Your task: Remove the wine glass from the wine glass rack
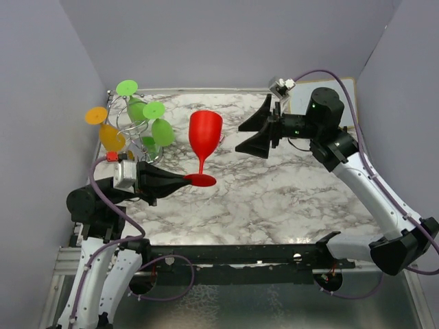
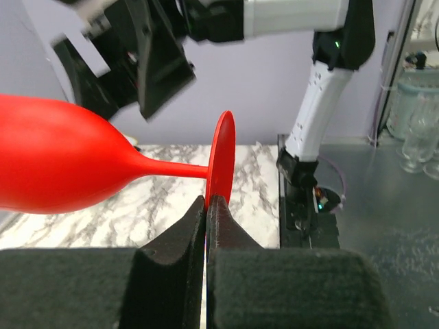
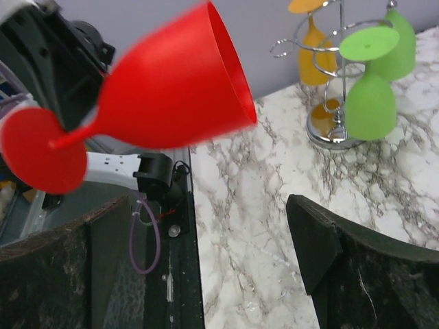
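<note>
The wine glass (image 1: 205, 137), red, is off the rack. The left pincer (image 1: 182, 180) is clamped tight on the rim of its round foot, and the bowl juts out sideways at the far end of the stem. Beyond, the right pincer (image 1: 239, 138) gapes wide, holding nothing, just beside the bowl. Farther back, behind the left pincer, the wire rack (image 1: 130, 123) carries green glasses (image 1: 162, 131) and an orange glass (image 1: 112, 137).

The marbled tabletop (image 3: 274, 205) spreads beneath the right fingers (image 3: 357, 274) and fills the gap between them. Beyond their tips two green glasses (image 3: 370, 103) hang bowl-down, with an orange glass (image 3: 312, 31) behind. Well to the right of the left fingers (image 2: 171, 260) stand clear glass jars (image 2: 418, 130) (blurred, so their number is unclear).
</note>
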Tool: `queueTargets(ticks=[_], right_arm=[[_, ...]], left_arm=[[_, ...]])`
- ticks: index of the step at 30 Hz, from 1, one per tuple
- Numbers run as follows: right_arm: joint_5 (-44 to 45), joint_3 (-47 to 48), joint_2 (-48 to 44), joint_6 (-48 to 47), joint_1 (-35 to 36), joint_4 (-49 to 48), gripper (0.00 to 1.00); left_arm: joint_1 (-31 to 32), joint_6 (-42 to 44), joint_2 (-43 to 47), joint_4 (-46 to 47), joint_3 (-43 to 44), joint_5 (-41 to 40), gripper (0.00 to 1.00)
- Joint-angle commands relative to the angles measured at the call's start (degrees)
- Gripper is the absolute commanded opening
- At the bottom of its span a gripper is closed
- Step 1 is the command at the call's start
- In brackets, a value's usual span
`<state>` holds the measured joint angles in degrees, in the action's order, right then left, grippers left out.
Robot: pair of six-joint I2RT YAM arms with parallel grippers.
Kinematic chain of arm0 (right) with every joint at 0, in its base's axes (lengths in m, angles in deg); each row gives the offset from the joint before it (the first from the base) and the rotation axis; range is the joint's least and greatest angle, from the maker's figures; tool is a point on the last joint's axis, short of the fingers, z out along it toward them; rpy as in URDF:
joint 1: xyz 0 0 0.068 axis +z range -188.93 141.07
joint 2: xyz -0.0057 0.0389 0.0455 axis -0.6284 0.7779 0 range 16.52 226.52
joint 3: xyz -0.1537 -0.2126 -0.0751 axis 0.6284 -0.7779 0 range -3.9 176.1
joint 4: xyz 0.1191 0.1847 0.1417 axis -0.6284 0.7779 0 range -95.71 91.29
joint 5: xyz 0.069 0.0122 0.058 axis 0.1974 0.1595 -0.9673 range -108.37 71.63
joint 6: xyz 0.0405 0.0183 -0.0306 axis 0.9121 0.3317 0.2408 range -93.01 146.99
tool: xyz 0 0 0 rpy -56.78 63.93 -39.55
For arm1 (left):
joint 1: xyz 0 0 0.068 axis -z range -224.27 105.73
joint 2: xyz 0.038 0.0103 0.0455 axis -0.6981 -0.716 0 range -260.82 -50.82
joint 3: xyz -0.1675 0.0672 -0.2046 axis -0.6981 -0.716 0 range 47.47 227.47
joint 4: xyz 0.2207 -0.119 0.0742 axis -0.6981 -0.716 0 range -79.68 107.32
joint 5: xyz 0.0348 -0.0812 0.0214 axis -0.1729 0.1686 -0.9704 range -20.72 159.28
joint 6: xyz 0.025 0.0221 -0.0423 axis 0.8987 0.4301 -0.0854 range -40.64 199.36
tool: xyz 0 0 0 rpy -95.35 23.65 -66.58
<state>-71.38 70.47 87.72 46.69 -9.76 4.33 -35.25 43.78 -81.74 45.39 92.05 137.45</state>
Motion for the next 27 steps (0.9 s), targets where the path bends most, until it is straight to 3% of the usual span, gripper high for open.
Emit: queueTargets(ticks=[1,6,11,15,20,25,27], right_arm=[[-6.1,6.9,3.2,-2.6,-0.4,5.6,0.98],[-1.2,9.8,7.4,4.2,-0.4,10.0,0.97],[-0.3,10.8,10.8,6.0,-0.4,13.2,0.96],[11.5,14.9,11.7,2.1,-0.4,20.7,0.96],[23.9,17.3,11.1,-1.8,-0.4,27.2,0.96],[18.9,18.7,12.3,-10.6,-0.3,29.4,0.94],[18.2,20.1,13.7,-13.8,-0.3,31.2,0.94]], left_arm=[[3.1,8.6,0.1,0.9,-4.9,4.5,0.00],[3.8,15.7,-1.3,0.9,-8.0,-0.6,0.00],[6.7,38.4,-2.7,0.9,-14.0,0.1,0.00],[9.2,54.9,-1.9,0.9,-19.5,-3.8,0.00],[12.8,66.5,-0.2,-2.5,-23.7,-9.2,0.00],[21.1,84.7,-2.1,-24.6,-20.1,-17.3,0.00],[25.1,89.1,-2.4,-28.8,-20.3,-22.9,0.00]])
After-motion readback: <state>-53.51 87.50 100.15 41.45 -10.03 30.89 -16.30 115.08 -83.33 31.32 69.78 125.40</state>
